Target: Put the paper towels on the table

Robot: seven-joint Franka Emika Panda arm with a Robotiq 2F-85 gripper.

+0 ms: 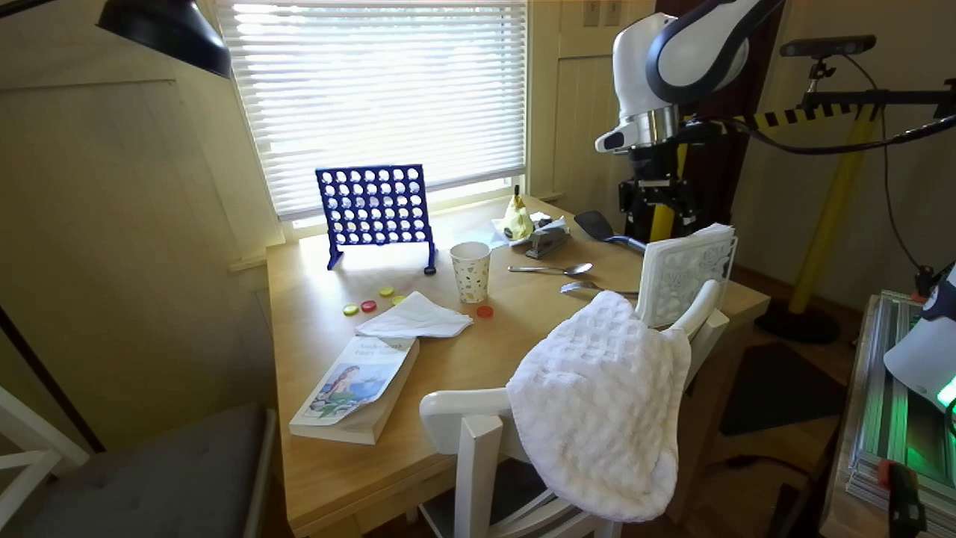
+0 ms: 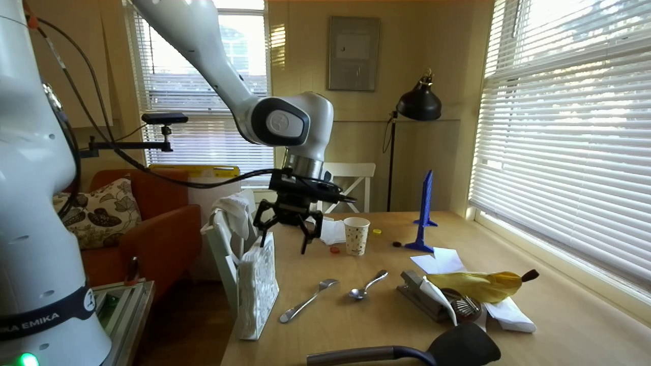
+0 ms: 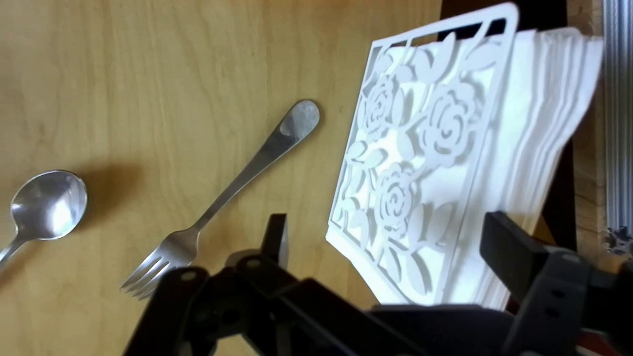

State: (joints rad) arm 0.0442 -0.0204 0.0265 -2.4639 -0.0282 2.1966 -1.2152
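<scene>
Altogether, one hand point(image 2: 283, 247), one towel stack point(image 3: 519, 143).

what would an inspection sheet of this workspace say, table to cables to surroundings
Surface: light wooden table
Job's things: paper towels stand in a white holder near the table's edge
Clutter: fork, spoon, spatula, stapler, cup, book, blue game frame and loose chips, among other items
Hand: open, holding nothing, close to the holder; contact unclear
Cables: black cable sags in an arc toward the hand; loose cords on the table, nothing seen
Surroundings: white cloth over a white chair; window blinds; black lamp; orange armchair
</scene>
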